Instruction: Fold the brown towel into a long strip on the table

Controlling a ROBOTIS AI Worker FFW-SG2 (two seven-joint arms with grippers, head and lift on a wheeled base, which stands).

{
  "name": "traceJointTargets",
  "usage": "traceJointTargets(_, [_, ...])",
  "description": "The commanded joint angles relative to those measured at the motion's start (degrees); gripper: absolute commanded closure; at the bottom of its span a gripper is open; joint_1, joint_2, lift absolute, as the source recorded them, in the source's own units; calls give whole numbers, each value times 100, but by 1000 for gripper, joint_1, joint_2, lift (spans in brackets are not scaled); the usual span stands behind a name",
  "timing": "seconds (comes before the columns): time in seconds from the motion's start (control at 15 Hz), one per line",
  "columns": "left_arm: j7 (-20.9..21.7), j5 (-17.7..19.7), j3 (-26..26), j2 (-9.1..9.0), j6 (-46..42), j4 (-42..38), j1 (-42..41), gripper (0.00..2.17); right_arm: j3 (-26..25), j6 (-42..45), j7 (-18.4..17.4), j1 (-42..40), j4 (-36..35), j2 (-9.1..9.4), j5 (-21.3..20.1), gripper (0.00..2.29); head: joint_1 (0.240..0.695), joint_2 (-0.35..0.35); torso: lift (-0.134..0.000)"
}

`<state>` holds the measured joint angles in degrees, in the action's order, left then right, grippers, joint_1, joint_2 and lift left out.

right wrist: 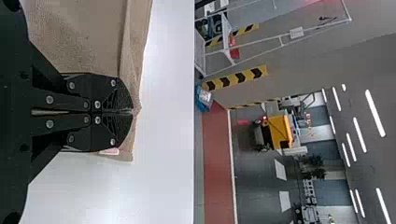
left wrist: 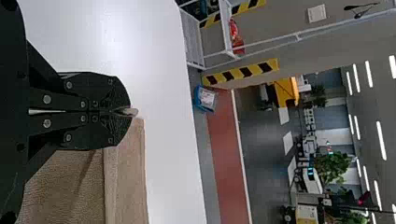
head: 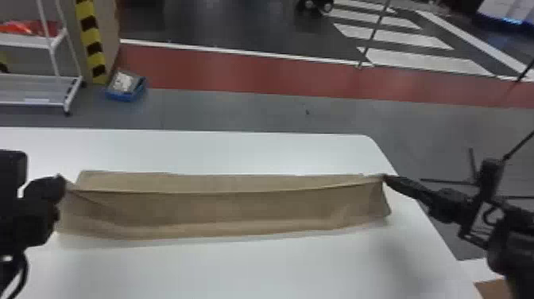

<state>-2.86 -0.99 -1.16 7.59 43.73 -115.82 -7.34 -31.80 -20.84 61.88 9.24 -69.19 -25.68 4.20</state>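
At left, the left pincer [left wrist: 123, 111] is closed on one end of the brown towel's [head: 222, 206] lifted edge; a thin pinch could let that corner slip. The towel stretches across the white worktop [head: 238, 151], its edge sagging midway, so slack may crease. At right, the right pincer [right wrist: 123, 111] grips the other end; uneven lowering could skew the strip.

The robot's fingers [left wrist: 100, 133] are flat, black and rounded at the tips, set with small silvery screws [left wrist: 46, 99].
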Motion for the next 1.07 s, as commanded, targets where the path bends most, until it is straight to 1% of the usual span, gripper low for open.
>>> traceJointTargets(0.0, [-21, -15, -121, 14, -70, 552, 435, 1710, 192, 137, -150, 359, 345, -7, -174, 1409, 695, -245, -110])
traceJointTargets(0.13, [-144, -103, -279, 32, -175, 956, 717, 1710, 359, 137, -220, 711, 696, -7, -341, 1409, 695, -238, -110])
traceJointTargets(0.27, [-162, -94, -306, 23, -421, 1123, 822, 1706, 544, 189, -352, 851, 898, -7, -376, 1409, 695, -228, -110])
traceJointTargets(0.33, [-171, -103, -332, 23, -421, 1193, 893, 1706, 658, 224, -404, 878, 951, -7, -456, 1409, 695, -225, -110])
traceJointTargets(0.4, [-197, -103, -358, 23, -421, 1211, 936, 1706, 667, 277, -440, 886, 1022, 1, -508, 1409, 695, -222, -110])
traceJointTargets(0.47, [-320, -94, -394, 23, -545, 1211, 936, 1706, 614, 400, -440, 886, 1092, -7, -499, 1409, 695, -219, -110])
traceJointTargets(0.73, [-329, -103, -411, 32, -597, 1220, 954, 1706, 561, 471, -457, 904, 1215, -78, -420, 1409, 695, -221, -110])
traceJointTargets(1.0, [-347, -200, -499, 23, -369, 1220, 1007, 1706, 298, 471, -448, 904, 1241, -166, -271, 1409, 695, -239, -110])
